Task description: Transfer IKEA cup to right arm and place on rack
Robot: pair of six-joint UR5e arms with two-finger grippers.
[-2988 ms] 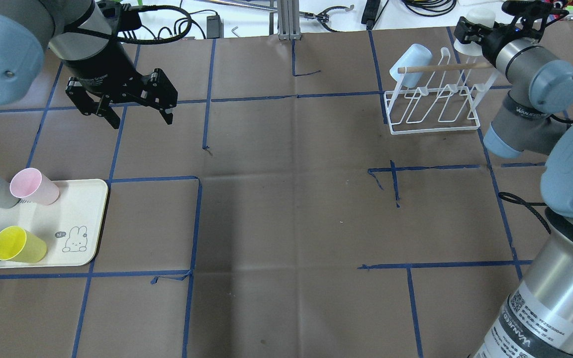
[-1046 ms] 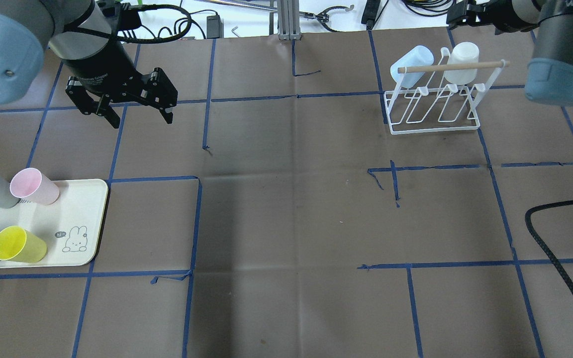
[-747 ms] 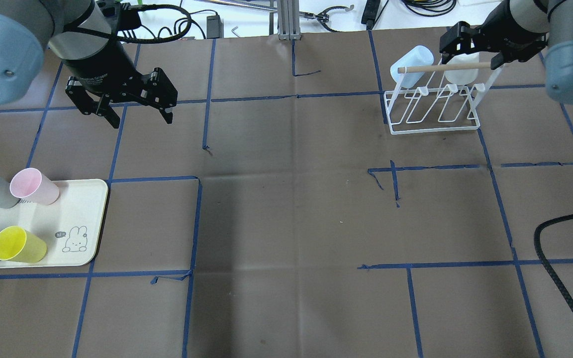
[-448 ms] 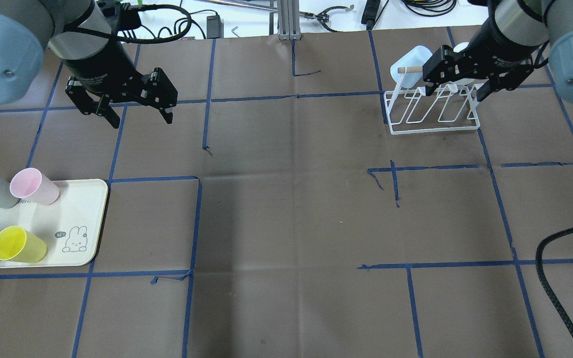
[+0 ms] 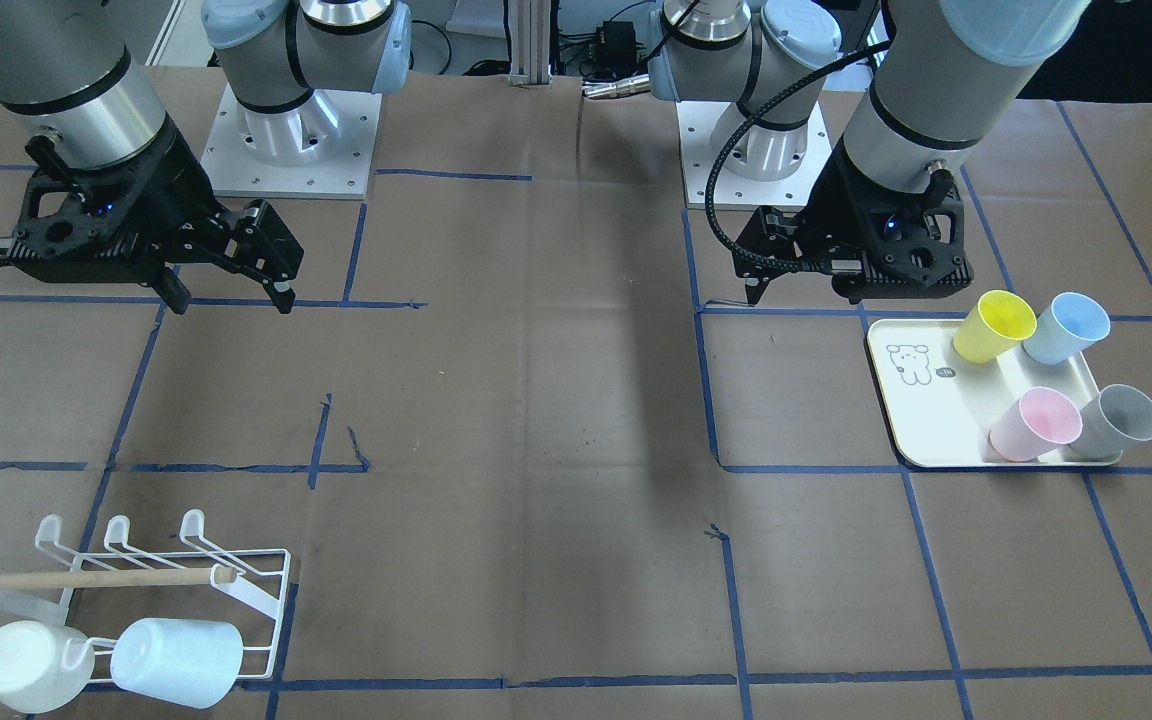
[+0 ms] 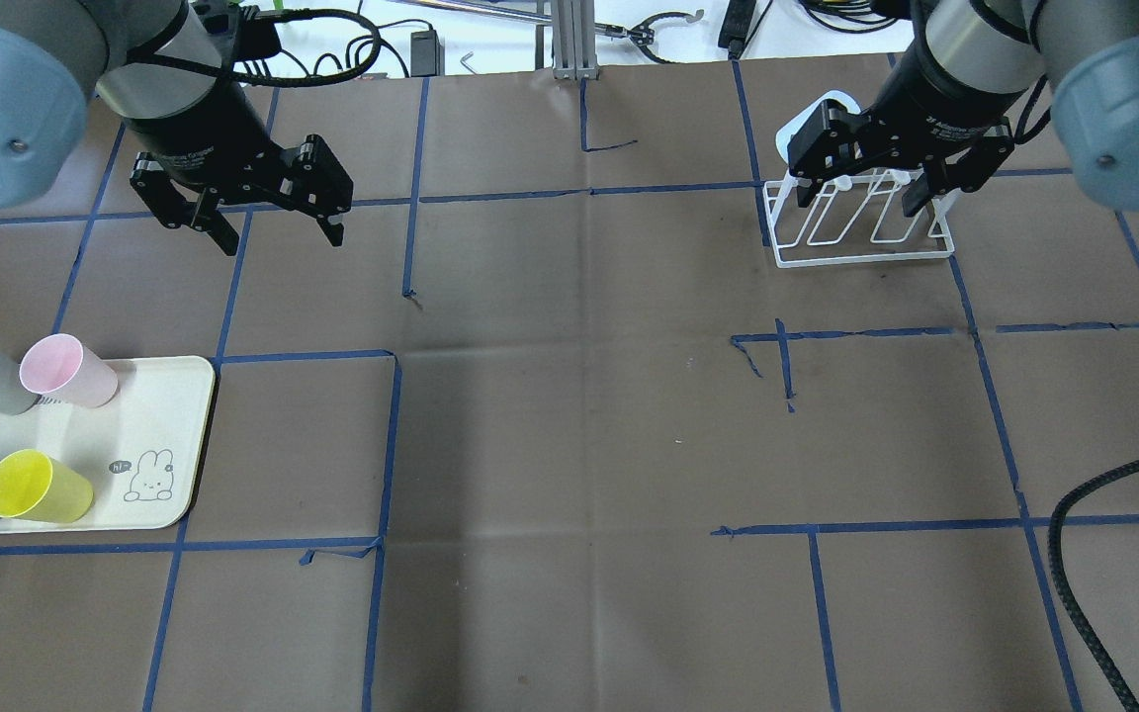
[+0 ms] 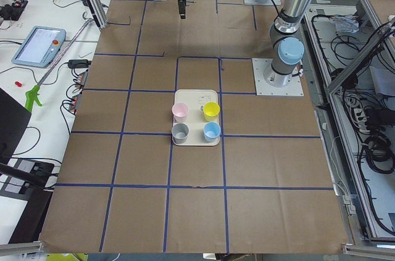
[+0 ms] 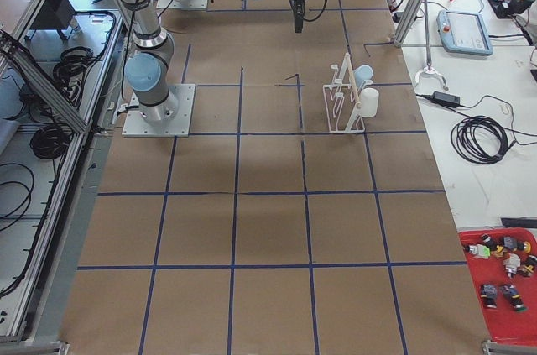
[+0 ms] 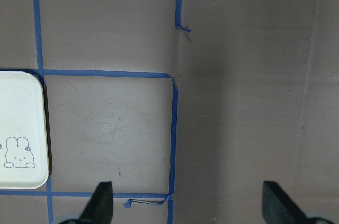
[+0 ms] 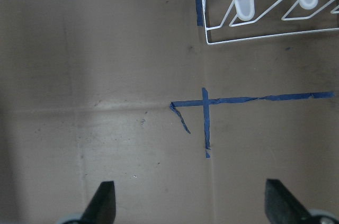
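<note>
Right gripper (image 5: 233, 296), raised short of the rack (image 6: 866, 260) at the far right corner of the table (image 6: 569, 415), and left gripper (image 6: 283, 235) both gape wide, empty. On the tray (image 6: 115, 415) at the left edge sits the yellow cup (image 6: 36, 487): probably light, slick plastic; pinch its wall.

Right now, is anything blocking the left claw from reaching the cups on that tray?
Nothing visible. The left gripper hangs open above brown paper, and only paper and blue tape lie between it and the pink cup, the nearest on the tray.
</note>
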